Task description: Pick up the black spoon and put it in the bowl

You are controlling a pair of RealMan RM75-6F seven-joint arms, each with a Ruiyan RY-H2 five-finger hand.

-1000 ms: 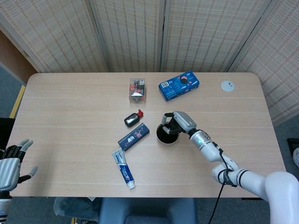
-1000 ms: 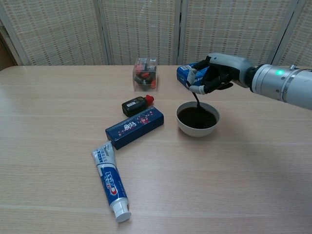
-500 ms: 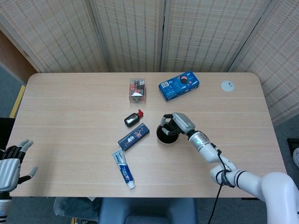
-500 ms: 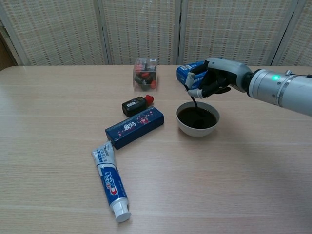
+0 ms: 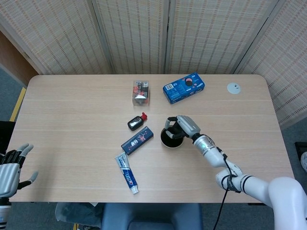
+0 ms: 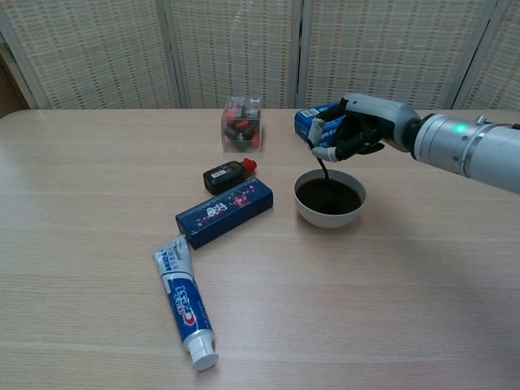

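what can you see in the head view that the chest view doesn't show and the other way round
Only the head view shows the left hand, open over the table's near left corner, and a small white disc at the far right. Only the chest view shows the black spoon hanging from the right hand into the bowl. Both show that hand, the bowl, the toothpaste and the blue box.

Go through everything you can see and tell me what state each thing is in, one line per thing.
Spoon: held upright by the right hand, tip down in the bowl.
Bowl: upright on the table, dark inside.
Right hand: above the bowl, pinching the spoon's handle.
Left hand: over the table's near left corner, fingers apart, holding nothing.
Toothpaste: lying flat, cap on.
Dark blue box: lying flat, closed.
Clear box: upright, items inside.
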